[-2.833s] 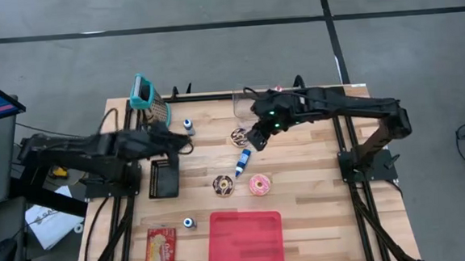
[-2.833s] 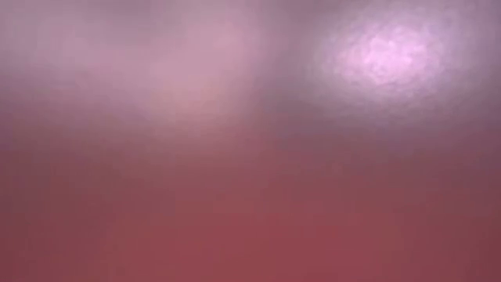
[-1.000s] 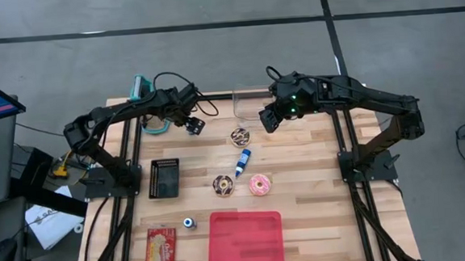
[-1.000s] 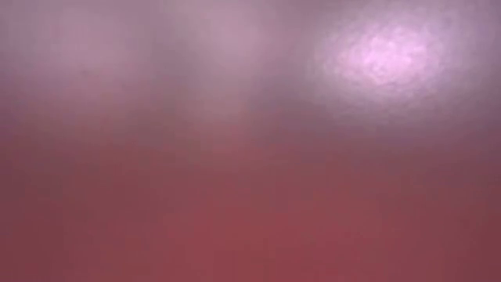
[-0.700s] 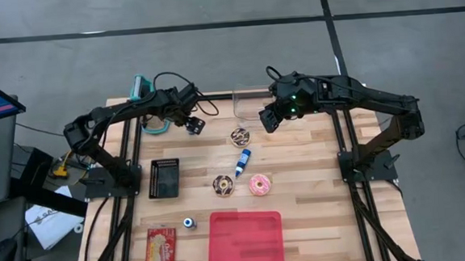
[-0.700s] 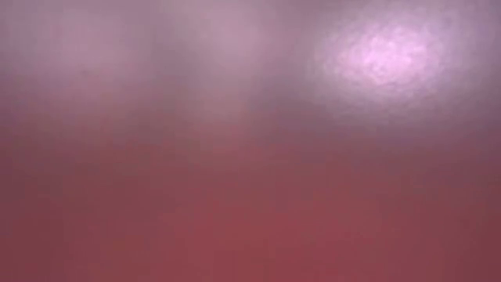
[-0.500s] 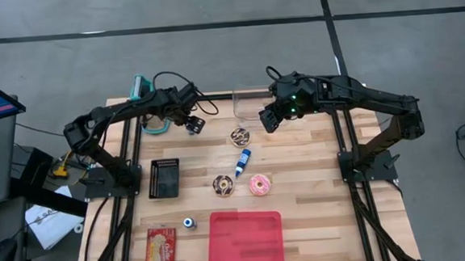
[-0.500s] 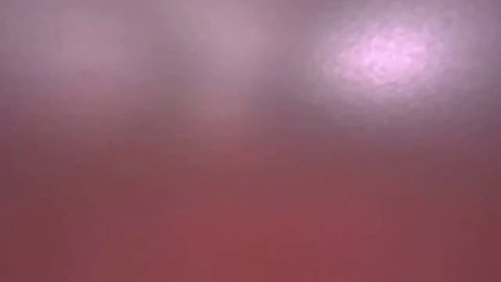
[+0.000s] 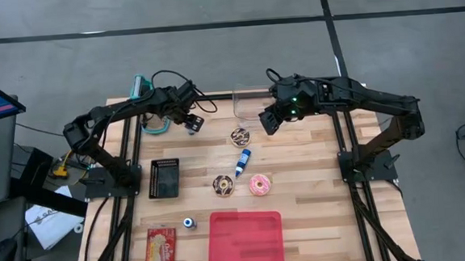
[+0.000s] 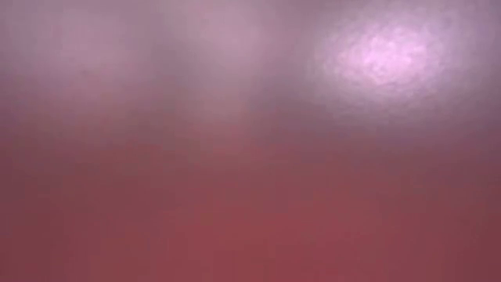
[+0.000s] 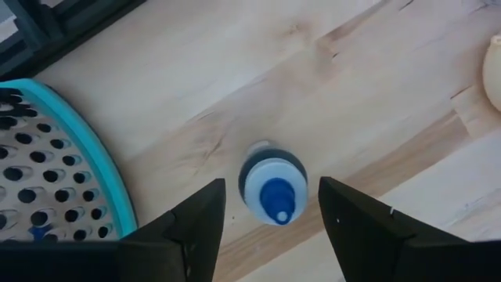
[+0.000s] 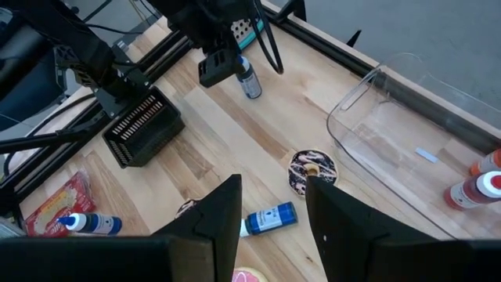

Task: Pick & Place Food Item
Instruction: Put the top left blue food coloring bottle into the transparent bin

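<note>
Food items: I see a chocolate donut (image 9: 239, 136) near the surface's middle, a second chocolate donut (image 9: 224, 185) closer to me and a pink donut (image 9: 259, 185) just beside it, all lying free on the wood
Red tray (image 9: 246, 240): at the near edge, apart from the donuts
Clear container (image 12: 407, 149): at the far edge, just beyond the first donut
Left end effector (image 9: 190, 123): over the far left of the surface, fingers spread with a small blue-capped bottle (image 11: 272, 182) standing between them, untouched on either side as far as I can see
Grater (image 11: 47, 180): teal-rimmed, just beside that bottle
Right end effector (image 9: 269, 122): raised above the far middle near the container, fingers parted and holding nothing
Other things: a blue bottle (image 9: 242, 161) lying between the donuts, a black basket (image 9: 163, 178) on the left, a snack packet (image 9: 161, 250) beside the tray
Low view: I can make out only a reddish blur
</note>
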Motion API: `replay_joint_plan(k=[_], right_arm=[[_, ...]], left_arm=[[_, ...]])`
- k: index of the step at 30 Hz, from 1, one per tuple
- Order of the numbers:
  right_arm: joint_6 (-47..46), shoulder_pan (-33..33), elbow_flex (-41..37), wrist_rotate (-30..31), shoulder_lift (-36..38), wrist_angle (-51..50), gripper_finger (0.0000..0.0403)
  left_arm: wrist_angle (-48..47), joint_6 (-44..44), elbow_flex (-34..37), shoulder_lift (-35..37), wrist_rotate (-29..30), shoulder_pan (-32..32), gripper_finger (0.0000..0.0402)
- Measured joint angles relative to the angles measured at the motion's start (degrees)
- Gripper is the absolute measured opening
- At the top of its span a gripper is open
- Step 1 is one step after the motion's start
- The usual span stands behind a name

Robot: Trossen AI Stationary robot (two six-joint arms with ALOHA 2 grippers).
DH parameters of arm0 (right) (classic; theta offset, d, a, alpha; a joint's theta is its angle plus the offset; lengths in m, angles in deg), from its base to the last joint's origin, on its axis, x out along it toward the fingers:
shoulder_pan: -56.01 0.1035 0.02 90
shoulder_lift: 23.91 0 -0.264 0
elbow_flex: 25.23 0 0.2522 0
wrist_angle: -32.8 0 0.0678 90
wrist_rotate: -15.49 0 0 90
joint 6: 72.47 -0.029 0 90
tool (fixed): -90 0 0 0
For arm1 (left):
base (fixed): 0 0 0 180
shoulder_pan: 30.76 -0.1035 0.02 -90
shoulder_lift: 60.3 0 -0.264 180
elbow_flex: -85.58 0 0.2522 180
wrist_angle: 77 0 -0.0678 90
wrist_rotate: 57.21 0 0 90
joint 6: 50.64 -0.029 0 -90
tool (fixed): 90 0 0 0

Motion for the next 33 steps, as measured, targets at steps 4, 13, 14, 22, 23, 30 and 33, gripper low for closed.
replay_joint_plan(k=[4,13,14,22,23,30,33], right_arm=[[-0.01,0.0,-0.03,0.01,0.67,0.39,0.0136],[-0.03,-0.04,0.02,2.25,3.01,1.46,0.0136],[-0.02,-0.04,0.02,2.73,3.23,1.36,0.0136],[-0.19,-0.04,0.02,3.24,4.06,0.95,0.0136],[-0.19,-0.04,0.02,3.24,4.07,0.77,0.0136],[-0.51,-0.06,0.03,3.26,4.15,0.07,0.0136],[-0.62,-0.11,0.04,3.25,4.15,-0.06,0.0136]], left_arm=[[0.46,-0.07,0.0,0.0,-0.64,0.0,0.02],[2.72,0.5,4.62,0.02,-2.41,0.0,0.02],[2.98,0.84,5.19,0.02,-2.68,0.0,0.02],[5.86,1.5,6.25,0.02,-2.7,0.0,0.02],[6.18,1.49,6.25,0.02,-2.7,0.0,0.02],[8.14,1.45,6.25,0.02,-2.65,0.0,0.02],[8.6,1.45,6.25,0.02,-2.63,0.0,0.02]])
